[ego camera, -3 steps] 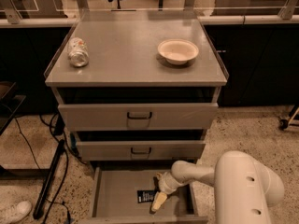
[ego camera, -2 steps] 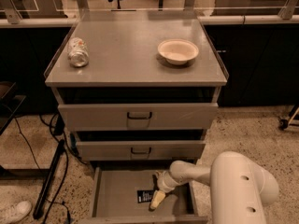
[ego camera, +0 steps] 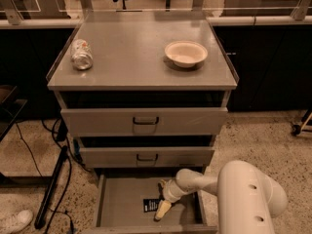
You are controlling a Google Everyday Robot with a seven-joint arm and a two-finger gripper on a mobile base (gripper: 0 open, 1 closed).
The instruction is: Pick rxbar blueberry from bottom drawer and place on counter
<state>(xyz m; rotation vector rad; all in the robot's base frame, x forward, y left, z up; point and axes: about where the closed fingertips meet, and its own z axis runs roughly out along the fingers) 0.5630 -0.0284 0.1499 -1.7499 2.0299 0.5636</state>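
Observation:
The bottom drawer (ego camera: 119, 204) is pulled open at the foot of the cabinet. The rxbar blueberry (ego camera: 150, 204), a small dark wrapper with white lettering, lies flat on the drawer's grey floor, near the middle. My gripper (ego camera: 162, 209) reaches down into the drawer from the right, and its cream tip sits right against the bar's right end. The bar's right part is hidden behind it. The counter (ego camera: 136, 57) is the flat grey top of the cabinet above.
A silver drink can (ego camera: 81, 54) lies on the counter's left side and a cream bowl (ego camera: 185, 53) stands on its right. The two upper drawers (ego camera: 145, 122) stick out slightly over the bottom drawer. Cables and a dark stand (ego camera: 51, 189) lie on the floor to the left.
The gripper has stayed at the bar's right end. The arm's large white link has shifted only slightly. The bar has not moved.

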